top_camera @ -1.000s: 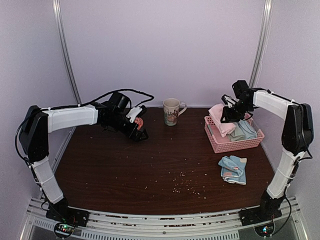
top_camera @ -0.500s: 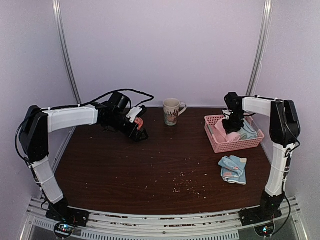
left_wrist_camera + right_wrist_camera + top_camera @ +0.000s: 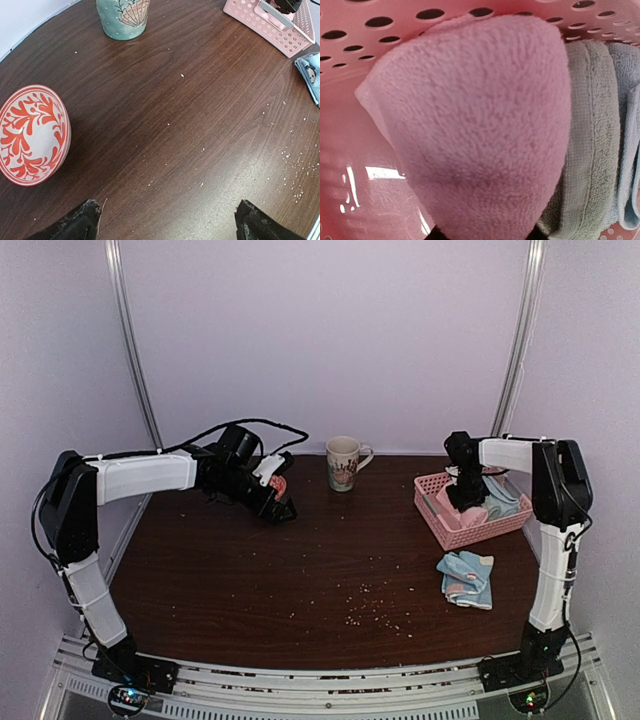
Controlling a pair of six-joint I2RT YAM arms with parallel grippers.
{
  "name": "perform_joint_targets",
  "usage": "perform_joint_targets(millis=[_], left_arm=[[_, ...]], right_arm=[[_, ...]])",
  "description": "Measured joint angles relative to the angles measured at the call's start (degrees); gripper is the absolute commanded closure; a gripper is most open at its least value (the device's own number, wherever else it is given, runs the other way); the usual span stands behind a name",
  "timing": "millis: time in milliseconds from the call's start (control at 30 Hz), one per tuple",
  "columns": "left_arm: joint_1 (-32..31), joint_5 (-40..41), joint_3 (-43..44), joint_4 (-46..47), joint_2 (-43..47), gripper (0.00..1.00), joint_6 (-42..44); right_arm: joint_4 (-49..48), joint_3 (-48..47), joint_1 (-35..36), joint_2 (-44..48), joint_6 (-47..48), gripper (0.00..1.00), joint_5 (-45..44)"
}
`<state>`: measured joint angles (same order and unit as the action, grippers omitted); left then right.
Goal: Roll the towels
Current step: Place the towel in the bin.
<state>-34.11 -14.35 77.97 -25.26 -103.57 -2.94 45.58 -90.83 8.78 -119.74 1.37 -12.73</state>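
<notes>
The pale pink towel (image 3: 475, 125) fills the right wrist view, bunched and lying inside the pink basket (image 3: 350, 30). My right gripper (image 3: 485, 235) is opening at its lower part, with a dark fingertip on either side. From above, the right gripper (image 3: 465, 500) reaches down into the basket (image 3: 450, 535), with the pink towel (image 3: 473, 515) under it. A sage green towel (image 3: 590, 150) and a pale blue towel (image 3: 627, 150) lie beside the pink one. The light blue patched towel (image 3: 467, 578) lies folded on the table. My left gripper (image 3: 168, 227) is open and empty, over the table.
A red-patterned bowl (image 3: 32, 132) sits just behind my left gripper (image 3: 275, 502). A patterned mug (image 3: 343, 462) stands at the back centre. Crumbs are scattered over the dark wooden table (image 3: 300, 570). White walls enclose the table on three sides.
My right gripper has come down from above the basket into it, carrying the pink towel. The basket has shifted slightly. The left arm has not moved.
</notes>
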Motion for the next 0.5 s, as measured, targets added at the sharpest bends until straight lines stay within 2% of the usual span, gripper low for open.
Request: perform_joint_targets(millis=[233, 433, 500], left_arm=[[0.00, 0.00, 0.00, 0.00, 0.00, 0.02, 0.00], [0.00, -0.07, 0.02, 0.00, -0.15, 0.02, 0.00], [0.00, -0.11, 0.02, 0.00, -0.35, 0.02, 0.00]], right_arm=[[1.44, -1.42, -0.02, -0.70, 1.36, 0.46, 0.63], [2.97, -1.97, -0.02, -0.37, 2.14, 0.41, 2.58], [3.34, -1.97, -0.02, -0.20, 2.51, 0.36, 2.99]])
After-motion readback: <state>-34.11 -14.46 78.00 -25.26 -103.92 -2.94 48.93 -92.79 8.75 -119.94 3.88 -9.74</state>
